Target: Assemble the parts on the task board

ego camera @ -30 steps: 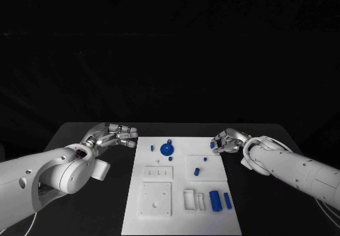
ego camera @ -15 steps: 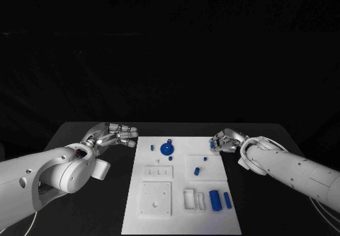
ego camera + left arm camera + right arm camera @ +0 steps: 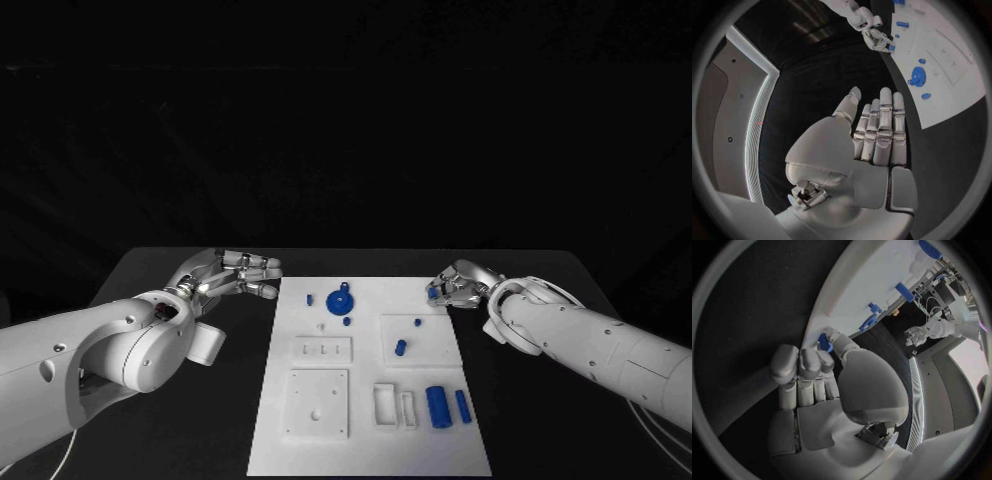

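Observation:
The white task board (image 3: 368,440) lies in the middle of the black table. At its far right corner my right hand (image 3: 462,285) pinches a small blue part (image 3: 433,292), which the right wrist view shows between thumb and fingers (image 3: 825,342) at the board's edge (image 3: 854,305). My left hand (image 3: 238,273) hovers over the table off the board's far left corner, its fingers (image 3: 879,130) stretched out and holding nothing. A blue disc (image 3: 340,303) and several small blue pegs, one of them near the middle (image 3: 401,348), sit on the board's far half.
Two larger blue cylinders (image 3: 438,407) (image 3: 463,405) lie side by side near the board's right edge, beside a white raised frame (image 3: 387,405). A square white plate (image 3: 317,405) and a slotted block (image 3: 323,350) occupy the board's left half. Black table flanks the board.
My right hand has barely moved, with the blue part in its pinch. The left hand has stayed where it was.

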{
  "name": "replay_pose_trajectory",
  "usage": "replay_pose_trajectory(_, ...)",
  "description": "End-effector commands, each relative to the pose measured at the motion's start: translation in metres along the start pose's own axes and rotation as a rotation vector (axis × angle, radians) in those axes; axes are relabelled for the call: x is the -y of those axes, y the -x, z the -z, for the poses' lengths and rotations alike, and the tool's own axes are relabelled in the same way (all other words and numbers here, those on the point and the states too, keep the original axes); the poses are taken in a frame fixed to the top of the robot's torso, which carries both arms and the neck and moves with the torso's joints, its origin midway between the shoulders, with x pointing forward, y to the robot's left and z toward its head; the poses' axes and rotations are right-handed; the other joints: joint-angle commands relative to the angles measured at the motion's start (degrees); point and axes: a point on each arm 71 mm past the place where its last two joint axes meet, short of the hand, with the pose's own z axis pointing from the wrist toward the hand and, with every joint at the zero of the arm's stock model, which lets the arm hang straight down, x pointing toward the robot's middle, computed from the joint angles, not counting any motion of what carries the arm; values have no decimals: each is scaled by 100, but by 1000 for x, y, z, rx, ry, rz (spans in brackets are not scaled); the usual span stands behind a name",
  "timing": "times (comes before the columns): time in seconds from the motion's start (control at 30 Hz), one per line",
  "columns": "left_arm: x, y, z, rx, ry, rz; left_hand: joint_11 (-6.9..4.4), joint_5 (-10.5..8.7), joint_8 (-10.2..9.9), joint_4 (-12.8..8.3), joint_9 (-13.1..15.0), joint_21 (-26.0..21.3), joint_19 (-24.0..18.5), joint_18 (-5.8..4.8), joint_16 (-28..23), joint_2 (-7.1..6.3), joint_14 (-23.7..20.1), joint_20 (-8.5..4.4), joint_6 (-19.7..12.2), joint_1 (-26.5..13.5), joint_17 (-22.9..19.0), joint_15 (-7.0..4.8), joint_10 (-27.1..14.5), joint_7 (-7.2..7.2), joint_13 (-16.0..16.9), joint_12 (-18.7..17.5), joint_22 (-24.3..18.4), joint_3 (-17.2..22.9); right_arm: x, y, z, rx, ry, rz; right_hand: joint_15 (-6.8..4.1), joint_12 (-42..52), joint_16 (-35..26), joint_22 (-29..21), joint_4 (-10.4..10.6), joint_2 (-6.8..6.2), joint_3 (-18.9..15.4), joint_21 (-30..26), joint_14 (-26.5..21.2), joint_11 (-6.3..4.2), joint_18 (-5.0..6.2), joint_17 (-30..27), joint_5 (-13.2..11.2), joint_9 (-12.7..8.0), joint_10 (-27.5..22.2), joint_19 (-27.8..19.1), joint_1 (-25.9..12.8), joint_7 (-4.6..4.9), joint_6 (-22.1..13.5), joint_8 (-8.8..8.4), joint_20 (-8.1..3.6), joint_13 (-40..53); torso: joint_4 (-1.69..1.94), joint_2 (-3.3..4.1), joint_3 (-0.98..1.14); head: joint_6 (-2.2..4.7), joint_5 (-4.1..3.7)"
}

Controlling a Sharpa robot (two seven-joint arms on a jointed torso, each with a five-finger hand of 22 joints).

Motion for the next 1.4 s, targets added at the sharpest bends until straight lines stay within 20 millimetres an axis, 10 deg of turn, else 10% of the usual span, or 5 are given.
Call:
replay_pose_trajectory(0.03, 2, -2, 0, -17, -11, 0, 12, -17, -17, -15, 0, 6, -23, -33, 3, 31, -34, -6, -46, 27, -6, 21, -10, -8, 8, -17, -5, -7, 1, -3, 0, -9, -1, 1, 39, 24, 20, 725, -9, 15, 37, 15, 0, 57, -33, 8, -40, 7, -4, 101, -23, 3, 60, -25, 49, 3, -3, 0, 5, 4, 0)
replay_pose_trajectory(0.63, 2, -2, -1, -15, -17, -5, -16, -11, -5, -22, 6, 35, -19, -31, 15, 63, -18, -17, 58, 38, 1, 6, 71, -41, 8, -16, -7, 6, -6, -3, 0, 17, 14, 7, 0, 51, 57, 733, -53, 102, 341, 66, 8, -2, -40, 56, -260, 18, 19, 109, -45, -92, 477, -20, 15, 20, -16, 2, 17, 20, 8)
replay_pose_trajectory(1.0, -2, -6, -15, -42, 20, -23, -228, -9, -6, 57, 7, 160, 127, -47, 192, 193, 246, -108, 448, -120, 93, -127, 653, -200, 11, -5, 41, 5, -54, 6, 1, 22, 71, 92, -12, 33, 104, 740, -124, 91, 616, 109, 14, -26, -42, 137, -415, 29, 24, 128, -46, -114, 606, -21, 2, 23, -109, -116, -53, 56, 81)
replay_pose_trajectory(1.1, -5, -9, -22, -53, 56, -34, -406, 7, -11, 165, 4, 532, 583, -66, 898, 171, 837, -353, 444, -253, 487, -384, 1110, -255, 13, -13, 220, -72, -77, 3, 0, 5, 101, 129, -13, 27, 91, 737, -61, 42, 722, 96, 16, -30, -42, 143, -522, 29, 26, 128, -58, -118, 624, -19, 0, 23, -146, -179, -57, 47, 143)
replay_pose_trajectory(1.4, -12, -25, -43, -119, 165, -64, -641, -164, -15, 843, 3, 1546, 916, -134, 3922, -38, 230, -698, 207, -449, 2391, -662, 1914, -256, 119, 125, 852, -378, -139, -14, 0, -53, 156, 187, -8, -39, 50, 728, 33, -39, 842, 52, 21, -30, -34, 135, -597, 27, 6, 131, -59, -108, 552, -21, 5, -17, -160, -295, -106, 7, 255)
